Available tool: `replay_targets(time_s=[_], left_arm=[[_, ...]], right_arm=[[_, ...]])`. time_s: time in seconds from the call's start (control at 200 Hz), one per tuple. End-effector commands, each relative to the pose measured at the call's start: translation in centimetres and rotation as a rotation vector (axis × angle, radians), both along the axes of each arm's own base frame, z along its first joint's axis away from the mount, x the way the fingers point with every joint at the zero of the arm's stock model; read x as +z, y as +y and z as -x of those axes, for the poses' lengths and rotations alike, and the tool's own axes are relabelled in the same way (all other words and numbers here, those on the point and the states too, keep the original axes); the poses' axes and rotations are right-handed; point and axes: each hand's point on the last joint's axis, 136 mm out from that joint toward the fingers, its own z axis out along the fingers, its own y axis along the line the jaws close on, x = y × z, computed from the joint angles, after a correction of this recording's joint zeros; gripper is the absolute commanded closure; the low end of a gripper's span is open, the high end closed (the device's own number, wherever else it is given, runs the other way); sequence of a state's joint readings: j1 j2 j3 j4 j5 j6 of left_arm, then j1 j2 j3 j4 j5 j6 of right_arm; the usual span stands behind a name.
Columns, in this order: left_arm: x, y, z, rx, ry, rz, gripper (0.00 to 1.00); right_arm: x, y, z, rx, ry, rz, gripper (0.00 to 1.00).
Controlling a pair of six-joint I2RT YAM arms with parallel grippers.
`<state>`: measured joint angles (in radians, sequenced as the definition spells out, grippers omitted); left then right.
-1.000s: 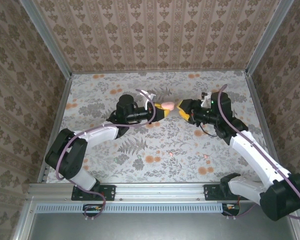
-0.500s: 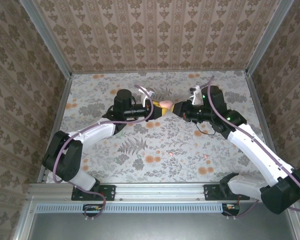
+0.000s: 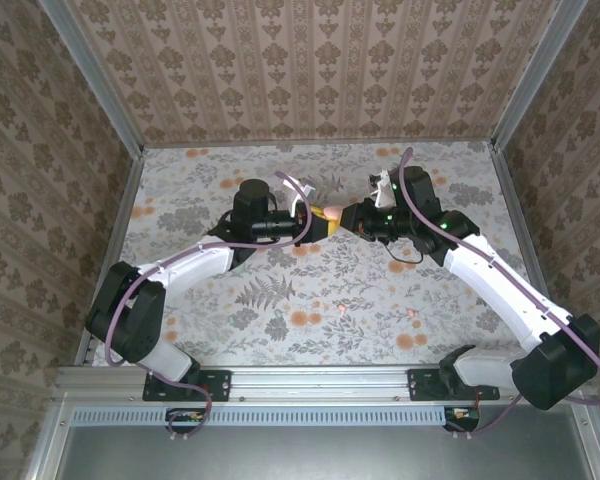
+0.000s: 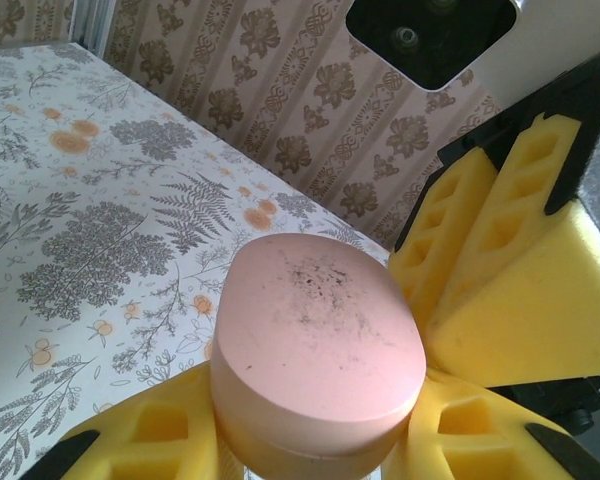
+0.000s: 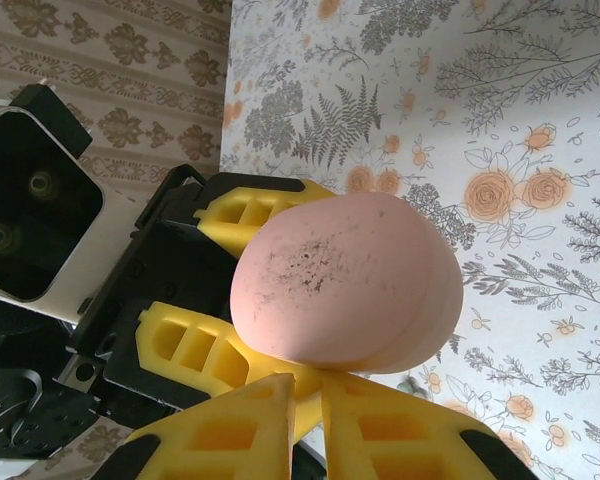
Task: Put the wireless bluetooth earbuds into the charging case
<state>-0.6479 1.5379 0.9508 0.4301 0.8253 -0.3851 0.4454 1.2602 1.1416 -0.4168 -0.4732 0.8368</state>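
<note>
Opening step: left gripper [image 3: 320,222] clamps charging case [image 4: 315,340] mid-air; right gripper [image 3: 355,217] pinched closed at its rim; we should pry gently at seam; 2 earbuds [image 3: 341,312] lie on table [image 3: 200,180], well apart.

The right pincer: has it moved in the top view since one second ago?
Yes. The right pincer has shifted left, away from the metal rail on the right, nearer the pink case in the left pincer.
</note>
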Motion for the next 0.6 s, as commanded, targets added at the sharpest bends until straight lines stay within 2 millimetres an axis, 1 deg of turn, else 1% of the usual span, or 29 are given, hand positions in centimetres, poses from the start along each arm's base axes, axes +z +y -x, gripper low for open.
replay_targets(time_s=[0.0,0.08,0.18,0.32,0.475,0.595], left_arm=[[1.5,-1.4,1.9,-0.092,-0.063,0.015,0.99],[1.2,-1.5,2.1,-0.099,-0.073,-0.009,1.0],[1.0,-1.7,2.5,-0.11,-0.092,-0.034,1.0],[0.8,-1.9,2.7,-0.12,-0.102,-0.045,1.0],[0.4,-2.0,3.1,-0.128,-0.107,-0.059,1.0],[0.0,-2.1,3.2,-0.13,-0.111,-0.073,1.0]], right_arm=[[0.5,-0.6,-1.2,-0.031,-0.028,0.026,0.85],[0.3,-1.2,-1.5,-0.05,-0.021,0.041,0.85],[0.1,-2.5,-2.0,-0.087,-0.012,0.047,0.85],[0.1,-3.8,-2.5,-0.12,-0.009,0.043,0.85],[0.2,-4.5,-2.8,-0.134,-0.008,0.039,0.85],[0.1,-4.6,-2.8,-0.135,-0.011,0.041,0.85]])
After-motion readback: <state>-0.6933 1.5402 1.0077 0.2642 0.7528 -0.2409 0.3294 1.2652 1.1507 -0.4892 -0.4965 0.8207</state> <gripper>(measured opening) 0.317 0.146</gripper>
